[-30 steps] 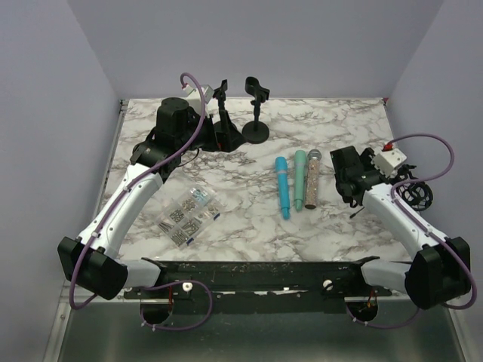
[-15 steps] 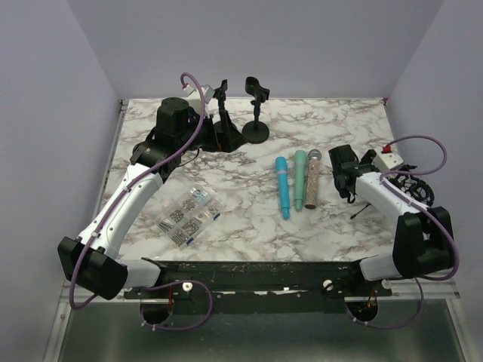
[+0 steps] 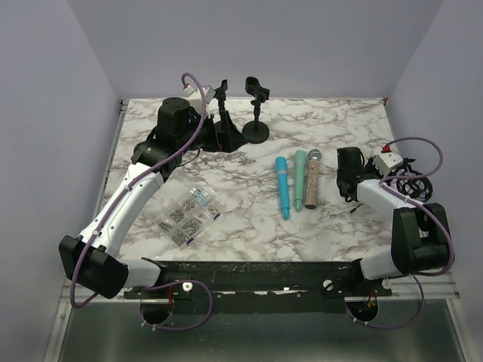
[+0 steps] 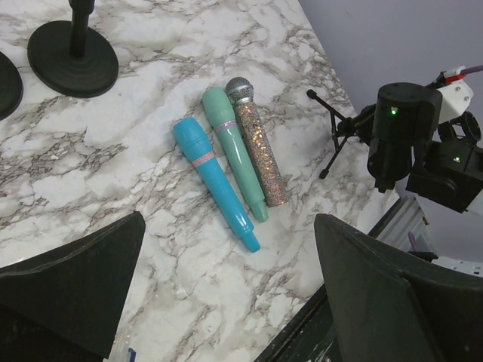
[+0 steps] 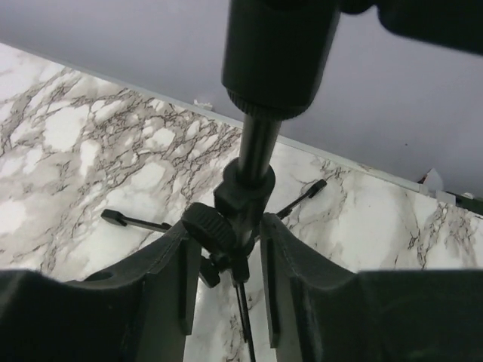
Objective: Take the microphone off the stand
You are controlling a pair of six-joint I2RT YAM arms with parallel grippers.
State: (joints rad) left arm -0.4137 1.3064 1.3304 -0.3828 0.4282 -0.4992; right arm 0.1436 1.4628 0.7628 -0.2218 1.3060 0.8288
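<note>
Setting: lavender walls (image 3: 302, 45) enclose a marble table (image 3: 249, 234), which you see from above and behind the arm bases.
Loose microphones: a blue microphone (image 4: 213, 185), a teal microphone (image 4: 234, 154) and a glitter microphone (image 4: 259, 154) lie side by side, right of the table's middle. Their long axes run from near edge to far edge, heads toward the far edge. None sits in a stand.
Far-edge stands: a round-base stand (image 3: 255, 133) carries an empty clip. A second stand (image 3: 223, 113) is just beside the left arm. As far as the top view shows, neither holds a microphone.
Tripod stand (image 5: 245, 170): near the table's right edge, legs spread on the marble.
Task's thing: judged to be the black cylinder (image 5: 278, 53) topping the tripod's stem. You cannot tell here whether it is the microphone or only the stand's sleeve.
Key relation: the cylinder lies straight up the stem from the right jaws, its long axis in line with the stem. The jaws sit low, at the hub (image 5: 226, 215) where the legs meet.
Right gripper (image 5: 226, 230): fingers flank the hub closely. Whether they pinch it cannot be told.
Left gripper (image 4: 228, 222): jaws spread wide, nothing between them, well apart from the tripod.
Nearer arm: the right.
Your next move, as a judgement: a hold higher up the stem, at the cylinder.
</note>
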